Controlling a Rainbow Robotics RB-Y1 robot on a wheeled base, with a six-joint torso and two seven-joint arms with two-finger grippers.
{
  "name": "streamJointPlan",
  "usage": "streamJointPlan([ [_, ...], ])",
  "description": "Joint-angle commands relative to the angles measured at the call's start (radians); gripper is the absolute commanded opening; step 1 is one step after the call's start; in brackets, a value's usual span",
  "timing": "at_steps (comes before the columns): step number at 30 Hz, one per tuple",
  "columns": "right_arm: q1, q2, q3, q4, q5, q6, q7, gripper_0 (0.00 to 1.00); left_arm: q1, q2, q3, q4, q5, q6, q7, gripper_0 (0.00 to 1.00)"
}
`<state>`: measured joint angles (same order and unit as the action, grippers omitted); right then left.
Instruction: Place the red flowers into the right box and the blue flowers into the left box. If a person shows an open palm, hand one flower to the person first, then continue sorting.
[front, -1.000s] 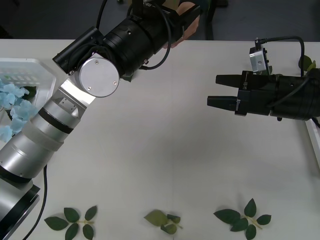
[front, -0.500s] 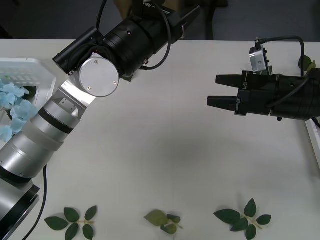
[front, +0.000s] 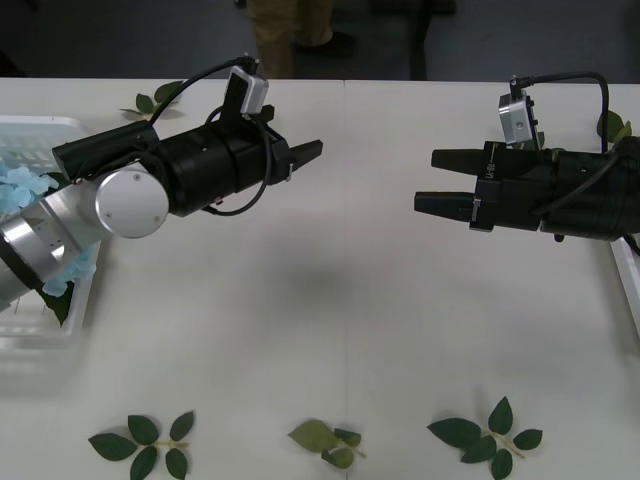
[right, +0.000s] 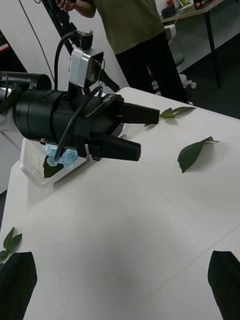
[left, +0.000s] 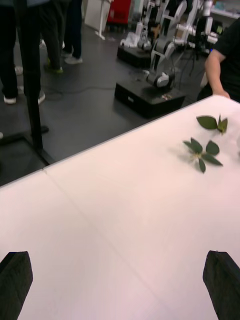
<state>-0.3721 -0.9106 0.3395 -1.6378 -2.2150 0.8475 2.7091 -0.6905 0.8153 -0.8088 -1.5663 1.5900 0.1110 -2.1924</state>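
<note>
My left gripper (front: 306, 160) hovers over the table's left middle, open and empty; the right wrist view shows its two black fingers (right: 131, 148) spread apart. Facing it from the right side, my right gripper (front: 427, 181) is also open with nothing in it. Pale blue flowers (front: 18, 190) lie in the left box (front: 45, 124), partly behind my left arm. A white edge of the right box (front: 629, 268) shows at the far right. The red flowers and the open palm are out of view. A person in khaki trousers (front: 285, 25) stands beyond the table.
Loose green leaf sprigs lie near the table's front edge (front: 141, 445), (front: 327, 440), (front: 487, 437) and at the back left (front: 152, 101). Bare white tabletop lies between the two grippers.
A hand at my left gripper's tip beyond the far edge withdrew. The left arm then swung back and down over the table's left side, its gripper empty. The right arm has not moved.
</note>
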Motion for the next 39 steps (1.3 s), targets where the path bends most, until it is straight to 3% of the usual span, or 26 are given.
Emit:
streamJointPlan([
  [1,-0.033,-0.005,0.007,-0.03,-0.011,-0.007,-0.004,1.0,-0.029,0.186,-0.023,-0.127,0.136,0.176,-0.024,1.0],
  [8,-0.033,-0.005,0.007,-0.03,-0.011,-0.007,-0.004,1.0,-0.026,0.318,0.066,-0.173,0.234,0.526,-0.027,1.0],
  [12,-0.033,-0.005,0.007,-0.03,-0.011,-0.007,-0.004,1.0,0.008,0.321,0.235,-0.143,0.226,0.829,-0.059,1.0],
  [17,-0.033,-0.005,0.007,-0.03,-0.011,-0.007,-0.004,1.0,0.095,0.211,0.597,-0.021,0.235,1.285,-0.194,1.0],
  [20,-0.033,-0.005,0.007,-0.03,-0.011,-0.007,-0.004,1.0,0.134,0.125,0.723,0.052,0.257,1.42,-0.282,1.0],
  [26,-0.033,-0.005,0.007,-0.03,-0.011,-0.007,-0.004,1.0,0.197,0.031,0.803,0.144,0.318,1.501,-0.46,1.0],
  [39,-0.033,-0.005,0.007,-0.03,-0.011,-0.007,-0.004,1.0,0.391,-0.206,0.864,0.101,0.272,1.382,-0.513,1.0],
])
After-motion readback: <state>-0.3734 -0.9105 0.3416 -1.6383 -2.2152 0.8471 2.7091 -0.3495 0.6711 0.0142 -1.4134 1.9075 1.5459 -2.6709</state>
